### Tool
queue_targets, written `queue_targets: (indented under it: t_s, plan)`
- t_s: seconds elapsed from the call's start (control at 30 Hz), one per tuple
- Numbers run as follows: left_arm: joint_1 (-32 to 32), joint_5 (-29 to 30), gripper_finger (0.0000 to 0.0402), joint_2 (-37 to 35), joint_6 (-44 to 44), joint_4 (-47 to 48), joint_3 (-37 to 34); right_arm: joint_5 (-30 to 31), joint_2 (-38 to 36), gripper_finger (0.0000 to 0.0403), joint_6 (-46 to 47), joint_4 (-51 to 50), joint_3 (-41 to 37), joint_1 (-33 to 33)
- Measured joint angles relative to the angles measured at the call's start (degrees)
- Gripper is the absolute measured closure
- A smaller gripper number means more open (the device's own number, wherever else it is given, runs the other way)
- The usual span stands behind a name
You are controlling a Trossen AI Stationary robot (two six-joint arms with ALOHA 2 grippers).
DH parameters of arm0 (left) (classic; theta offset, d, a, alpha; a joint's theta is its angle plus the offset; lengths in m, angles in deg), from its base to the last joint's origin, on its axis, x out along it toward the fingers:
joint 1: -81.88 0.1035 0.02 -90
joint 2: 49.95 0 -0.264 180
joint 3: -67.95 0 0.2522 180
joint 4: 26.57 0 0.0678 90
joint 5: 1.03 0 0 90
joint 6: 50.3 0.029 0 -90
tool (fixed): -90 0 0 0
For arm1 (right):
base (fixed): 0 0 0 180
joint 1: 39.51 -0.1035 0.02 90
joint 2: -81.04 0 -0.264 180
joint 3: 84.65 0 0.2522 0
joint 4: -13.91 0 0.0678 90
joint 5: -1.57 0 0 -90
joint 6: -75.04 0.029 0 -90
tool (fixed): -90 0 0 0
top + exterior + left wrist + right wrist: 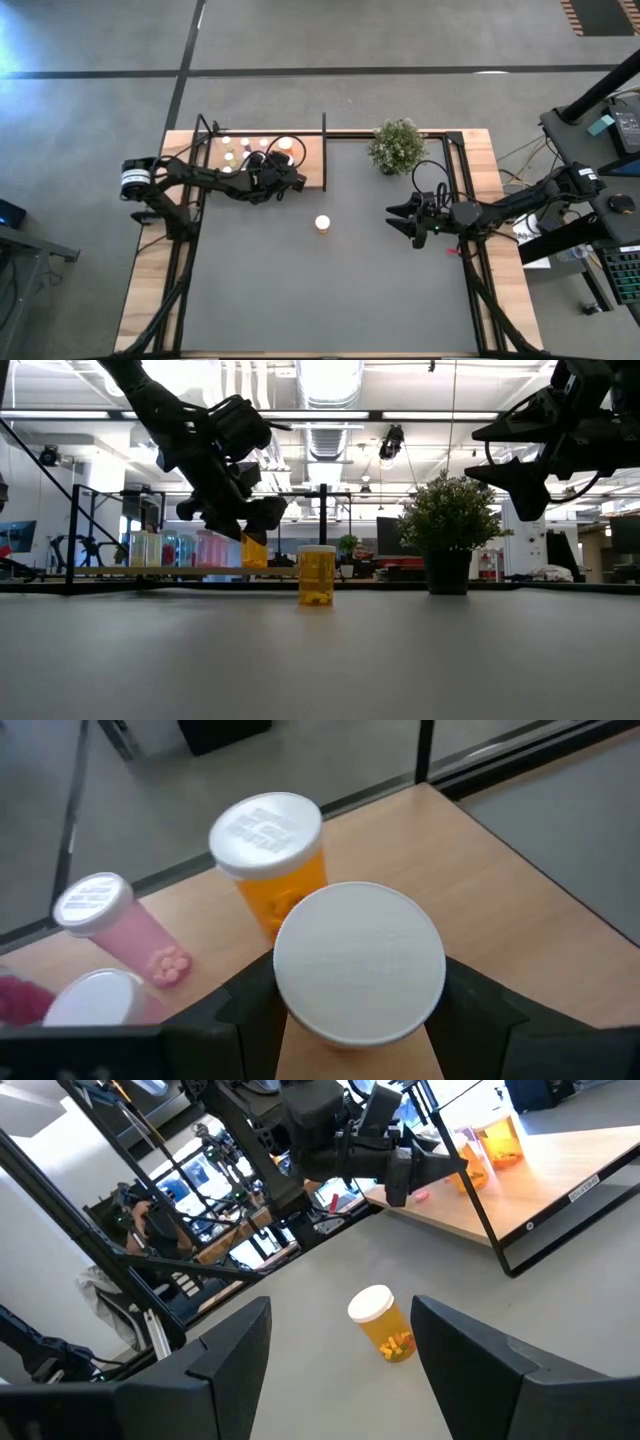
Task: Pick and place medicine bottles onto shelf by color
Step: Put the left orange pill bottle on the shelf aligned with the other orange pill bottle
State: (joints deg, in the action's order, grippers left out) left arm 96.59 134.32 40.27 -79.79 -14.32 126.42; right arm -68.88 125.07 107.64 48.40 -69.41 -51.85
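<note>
Orange, white-capped, the bottle (358, 963) in my left gripper (283, 177) sits clamped between the fingers, over the near edge of the light-wood shelf (312, 160), beside another orange bottle (272, 855) and pink ones already standing there. A lone orange bottle (322, 223) stands mid-table. My right gripper (400, 219) hovers near the potted plant (396, 145), jaws apart.

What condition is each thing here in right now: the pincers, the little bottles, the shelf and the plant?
Left pincer: shut on an orange bottle, above the shelf.
Right pincer: open, empty, above the table.
Lone orange bottle: upright, capped, on the table.
Shelf: carries several upright capped bottles.
Plant: upright.
</note>
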Motion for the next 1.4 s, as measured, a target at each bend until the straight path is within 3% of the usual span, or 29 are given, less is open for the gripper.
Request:
queue_targets:
  t_s: [0.57,0.9,1.4]
  plan:
    - [1.8,0.5,0.0221,0.0,-0.1,0.5,0.0,0.0,0.0,0.0172,0.0,0.0,0.0,0.0]
    - [1.6,-3.1,0.0178,0.0,0.1,0.4,0.2,0.0,0.0,0.0172,0.0,0.0,0.0,0.0]
    - [0.8,-2.1,0.0175,-4.8,-0.2,1.7,0.2,0.0,0.0,0.0172,0.0,0.0,0.0,0.0]
